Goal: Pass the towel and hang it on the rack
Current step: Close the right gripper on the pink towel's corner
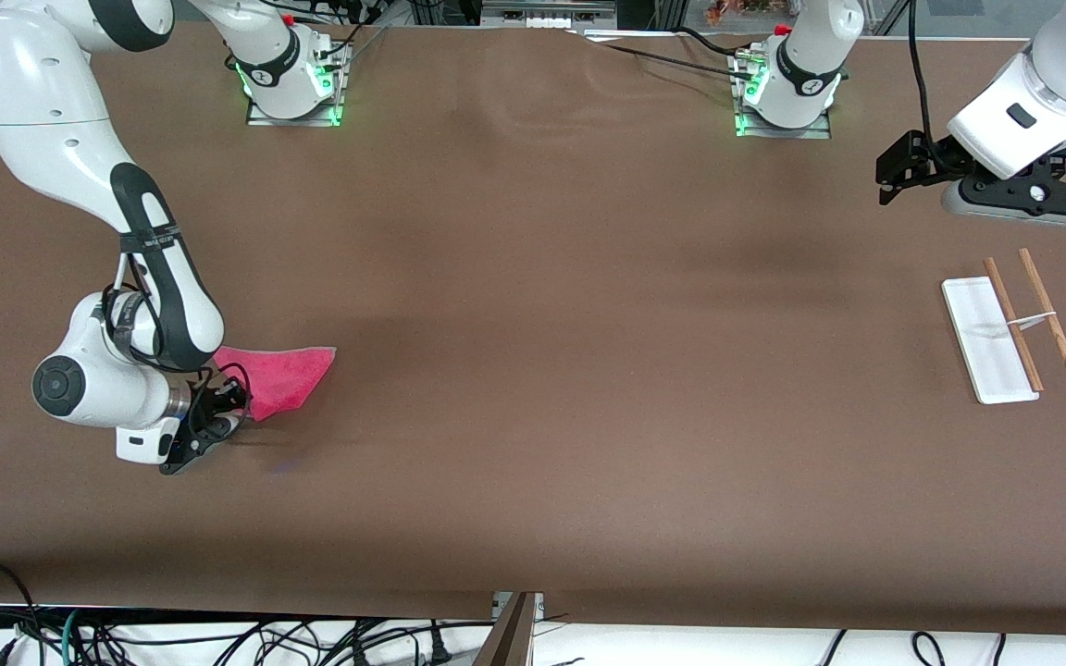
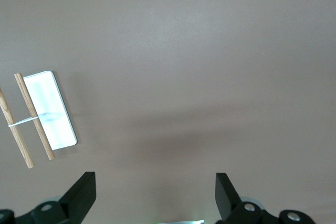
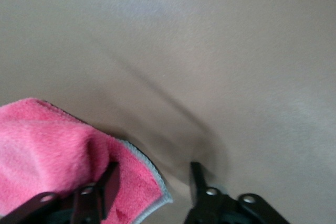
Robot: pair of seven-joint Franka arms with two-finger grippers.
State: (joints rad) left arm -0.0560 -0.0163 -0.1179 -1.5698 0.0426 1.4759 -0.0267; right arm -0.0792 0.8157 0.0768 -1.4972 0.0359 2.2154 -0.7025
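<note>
Towel (image 1: 283, 375) lay flat on the counter (image 1: 533, 277) at about eight o'clock in the front view, toward the right arm's end, pink side up; a grey underside showed only at one curled edge in the right wrist view.

Right gripper (image 1: 195, 444) was down at the towel's corner nearest the front camera, at about seven o'clock of the cloth; its fingers stood partly apart, one (image 3: 107, 187) pressed against the pink pile and the other on bare counter, with the stitched corner lying between them; nothing was clamped yet.

Left gripper (image 1: 886, 180) waited in the air at about two o'clock, fully spread and holding nothing, over bare counter near the rack (image 1: 986, 338); the rack sat at about three o'clock, well apart from the towel.

By my reading the pick-up was the step in hand, and the pass and the hanging were not begun. Next the right gripper would need to close firmly on that corner, catching enough cloth that it would not slip free; then lift it clear and carry it toward the counter's middle, where the left gripper could take a free edge.
</note>
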